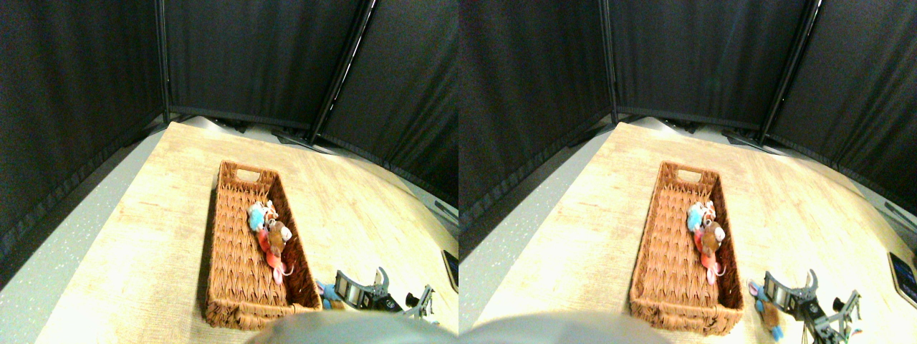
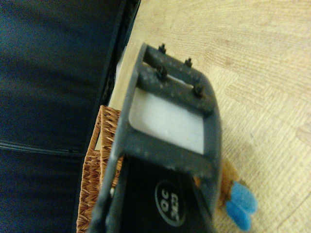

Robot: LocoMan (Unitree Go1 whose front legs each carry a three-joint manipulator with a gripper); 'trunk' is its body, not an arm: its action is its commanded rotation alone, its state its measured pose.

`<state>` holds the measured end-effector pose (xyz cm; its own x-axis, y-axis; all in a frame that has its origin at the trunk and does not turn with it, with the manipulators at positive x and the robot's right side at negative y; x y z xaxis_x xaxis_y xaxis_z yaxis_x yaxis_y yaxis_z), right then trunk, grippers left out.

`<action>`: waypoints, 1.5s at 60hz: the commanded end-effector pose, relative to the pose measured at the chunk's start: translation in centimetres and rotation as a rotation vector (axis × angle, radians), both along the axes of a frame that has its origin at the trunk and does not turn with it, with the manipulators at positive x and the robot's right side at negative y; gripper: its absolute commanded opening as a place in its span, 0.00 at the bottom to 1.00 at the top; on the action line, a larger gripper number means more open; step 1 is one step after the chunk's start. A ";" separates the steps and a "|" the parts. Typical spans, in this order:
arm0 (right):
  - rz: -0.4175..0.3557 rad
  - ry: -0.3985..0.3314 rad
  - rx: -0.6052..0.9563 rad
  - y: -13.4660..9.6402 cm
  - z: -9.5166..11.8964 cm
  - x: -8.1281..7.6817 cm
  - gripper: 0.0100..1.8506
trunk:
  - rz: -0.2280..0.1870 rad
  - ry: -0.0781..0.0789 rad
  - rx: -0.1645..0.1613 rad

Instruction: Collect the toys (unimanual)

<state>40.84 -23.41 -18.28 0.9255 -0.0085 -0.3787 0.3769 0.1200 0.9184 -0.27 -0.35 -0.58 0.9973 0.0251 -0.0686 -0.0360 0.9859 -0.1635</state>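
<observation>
The right gripper (image 1: pixel 362 289) sits low at the lower right of the forward view, close to the table (image 1: pixel 129 236), just right of the basket's near corner. Its jaws are spread apart. A small brown toy with blue ears (image 1: pixel 328 292) lies on the table between the gripper and the basket; in the wrist view the same toy (image 2: pixel 238 201) peeks out beside the dark jaw frame. A long woven basket (image 1: pixel 233 236) lies in the middle of the frame, holding a cluster of plush toys (image 1: pixel 270 236), blue, brown and red, against its right wall. The table is pale wood grain. Black curtains (image 1: pixel 251 50) close off the background.
</observation>
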 end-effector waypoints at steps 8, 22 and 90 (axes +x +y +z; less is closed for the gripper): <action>-0.088 0.059 0.101 -0.4 -3.0 -0.4 0.46 | 0.014 0.013 -0.023; -0.113 0.107 0.122 -0.8 -6.3 -0.6 0.48 | 0.024 0.018 -0.024; -0.139 -0.070 -0.091 0.0 -2.4 3.1 0.04 | 0.036 0.003 -0.034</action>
